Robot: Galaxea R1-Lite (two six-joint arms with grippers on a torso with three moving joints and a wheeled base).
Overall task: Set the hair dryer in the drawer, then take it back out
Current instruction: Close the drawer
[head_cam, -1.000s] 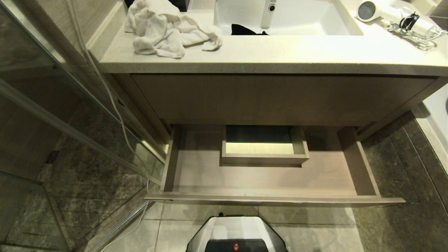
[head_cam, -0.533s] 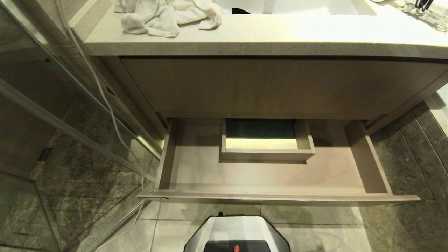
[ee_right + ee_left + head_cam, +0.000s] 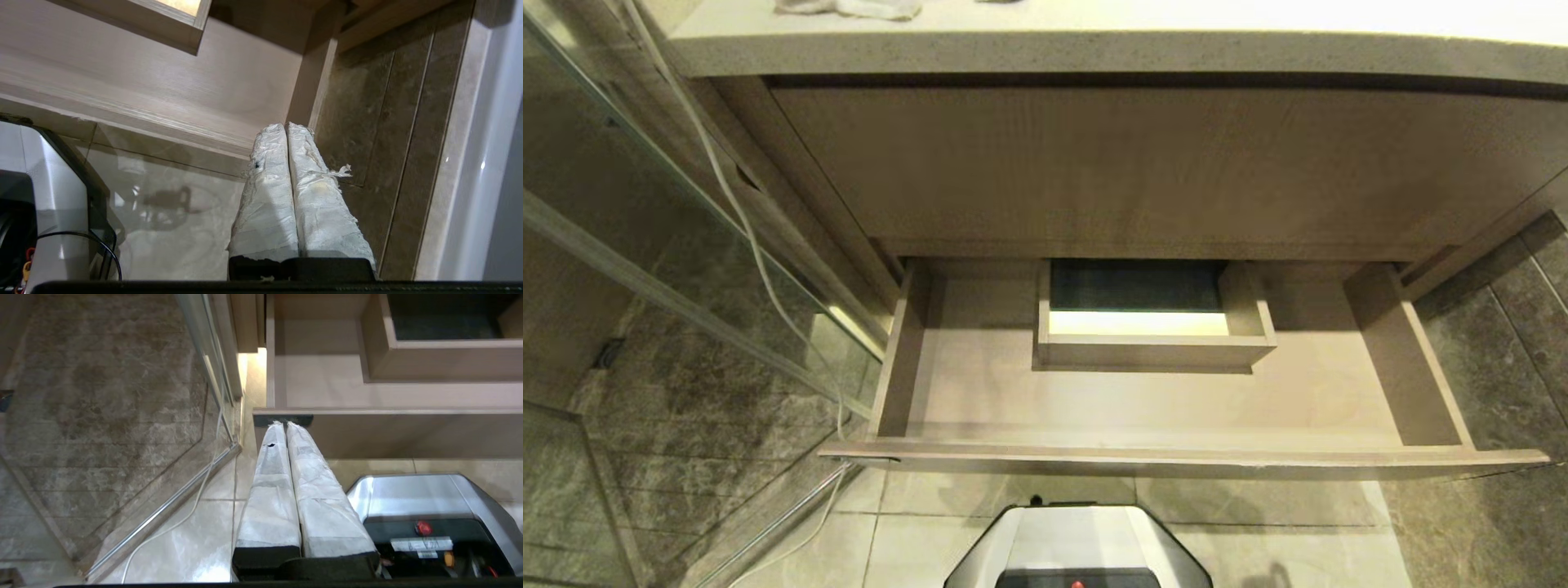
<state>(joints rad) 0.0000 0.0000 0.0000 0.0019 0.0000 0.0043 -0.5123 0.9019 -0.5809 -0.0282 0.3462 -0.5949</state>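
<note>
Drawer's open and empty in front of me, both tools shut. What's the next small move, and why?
Probably push the drawer shut with the right tool. It stands pulled out with nothing on its floor, the hair dryer is not in any view, and both the right tool and the left tool are closed on nothing, just outside the drawer front.

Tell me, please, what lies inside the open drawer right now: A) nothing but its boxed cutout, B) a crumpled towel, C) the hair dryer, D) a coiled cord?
A: the drawer stands pulled out with a bare floor around the boxed cutout in the head view.
</note>
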